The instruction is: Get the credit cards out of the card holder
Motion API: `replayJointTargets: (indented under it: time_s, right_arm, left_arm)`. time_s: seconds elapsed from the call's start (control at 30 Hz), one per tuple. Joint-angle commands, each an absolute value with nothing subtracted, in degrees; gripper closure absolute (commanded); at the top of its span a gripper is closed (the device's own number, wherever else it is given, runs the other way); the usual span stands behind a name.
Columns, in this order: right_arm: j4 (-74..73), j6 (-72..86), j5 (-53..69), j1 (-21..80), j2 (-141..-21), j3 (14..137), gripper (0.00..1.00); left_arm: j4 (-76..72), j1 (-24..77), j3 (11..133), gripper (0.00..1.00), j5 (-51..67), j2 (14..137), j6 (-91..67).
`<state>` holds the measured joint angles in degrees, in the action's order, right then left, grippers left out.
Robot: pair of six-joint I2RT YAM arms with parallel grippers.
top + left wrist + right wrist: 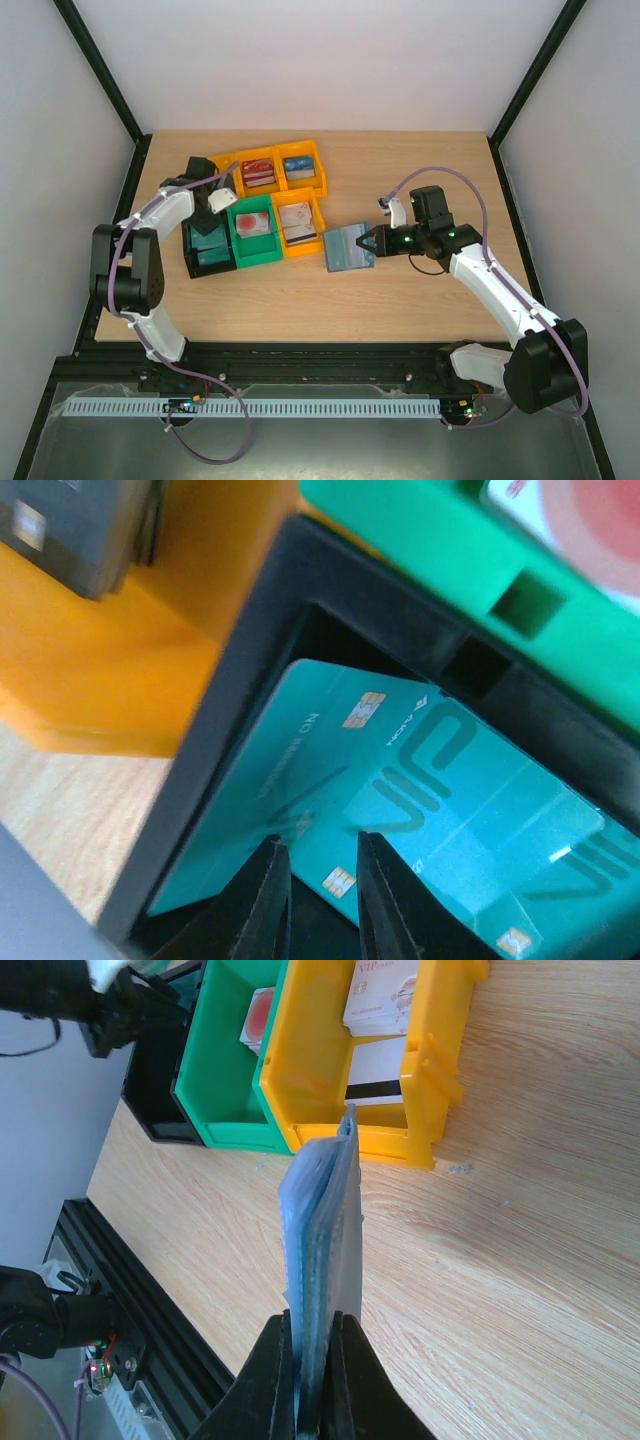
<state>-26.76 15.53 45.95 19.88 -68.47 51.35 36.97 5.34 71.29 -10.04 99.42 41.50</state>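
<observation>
Pinched by its near edge in the closed right gripper (312, 1318), card holder (322, 1210) stretching away toward the yellow bin (425, 1110); well off leftward, left gripper (322, 846) narrowly parted above teal credit cards (440, 800) in black bin (245, 655).

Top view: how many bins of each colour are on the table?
Orange bins: 4
Green bin: 1
Black bin: 1
Total: 6 bins
</observation>
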Motion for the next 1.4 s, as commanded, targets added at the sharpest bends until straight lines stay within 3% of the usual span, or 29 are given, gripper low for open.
replayJointTargets:
  time_s: [0.0,0.2,0.43,0.6,0.8,1.37]
  right_arm:
    - [-26.9,14.85,46.4,19.82,-66.87,52.05,0.98]
    - [-27.51,14.25,46.46,19.8,-65.76,52.09,0.98]
    - [-27.95,13.74,46.47,19.83,-65.63,52.76,0.98]
    - [-27.98,13.6,46.39,19.8,-65.66,52.88,0.98]
    - [-28.56,13.1,46.27,19.85,-65.17,53.02,0.98]
    - [-28.82,12.66,47.18,19.78,-65.03,53.44,0.98]
  left_arm:
    - [27.51,5.18,67.31,0.77,-13.96,101.3,39.25]
    - [28.97,5.16,64.25,0.76,-7.52,101.24,39.96]
    - [31.22,5.1,65.81,0.75,0.56,92.16,38.59]
    - [20.97,5.1,61.27,0.77,-5.1,88.74,39.75]
    - [19.64,4.93,61.12,0.77,-12.8,93.35,39.59]
    - [14.99,4.04,56.84,0.76,-11.96,99.3,39.51]
